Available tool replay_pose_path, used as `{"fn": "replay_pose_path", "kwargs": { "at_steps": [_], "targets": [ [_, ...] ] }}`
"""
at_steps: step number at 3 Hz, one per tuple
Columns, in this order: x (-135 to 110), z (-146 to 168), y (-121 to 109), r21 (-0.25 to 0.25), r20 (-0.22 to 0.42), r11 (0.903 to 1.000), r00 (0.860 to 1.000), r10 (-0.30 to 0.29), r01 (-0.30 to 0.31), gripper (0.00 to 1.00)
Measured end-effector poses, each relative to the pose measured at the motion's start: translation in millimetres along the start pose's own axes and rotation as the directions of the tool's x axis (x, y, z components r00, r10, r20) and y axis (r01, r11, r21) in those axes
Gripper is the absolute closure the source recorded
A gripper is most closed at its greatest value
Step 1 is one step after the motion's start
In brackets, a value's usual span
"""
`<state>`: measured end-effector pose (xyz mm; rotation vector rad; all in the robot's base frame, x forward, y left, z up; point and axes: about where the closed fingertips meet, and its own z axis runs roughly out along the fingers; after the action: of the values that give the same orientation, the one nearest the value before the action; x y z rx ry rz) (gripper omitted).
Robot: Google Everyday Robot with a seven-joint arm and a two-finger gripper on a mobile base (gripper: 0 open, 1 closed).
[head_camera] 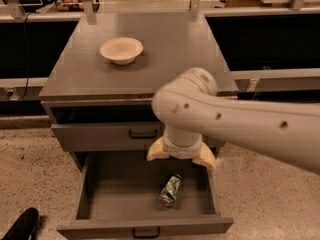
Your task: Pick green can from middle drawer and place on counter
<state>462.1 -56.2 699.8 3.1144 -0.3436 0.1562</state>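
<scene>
Hanging above the rear part of the pulled-out middle drawer [120,196], just right of the frame's centre, the gripper [181,159] has its two tan fingers [158,152] spread wide apart with nothing between them. Directly below it, not touched, the green can [170,190] lies on its side on the drawer floor, right of the drawer's middle, one silver end turned toward the drawer front. Higher in the frame, a cream bowl [121,49] sits on the left part of the counter [180,49], well apart from the arm.
</scene>
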Motion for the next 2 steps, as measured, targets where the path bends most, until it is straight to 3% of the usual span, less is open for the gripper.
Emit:
{"fn": "replay_pose_path", "kwargs": {
  "at_steps": [1, 2],
  "targets": [
    [-5.7, 29.2, 46.2, 0.015, -0.089, 0.9964, 0.993, -0.082, 0.083, 0.0],
    [1.3, 30.6, 40.6, 0.064, -0.129, 0.9946, 0.989, -0.073, 0.082, 0.0]
  ]
}}
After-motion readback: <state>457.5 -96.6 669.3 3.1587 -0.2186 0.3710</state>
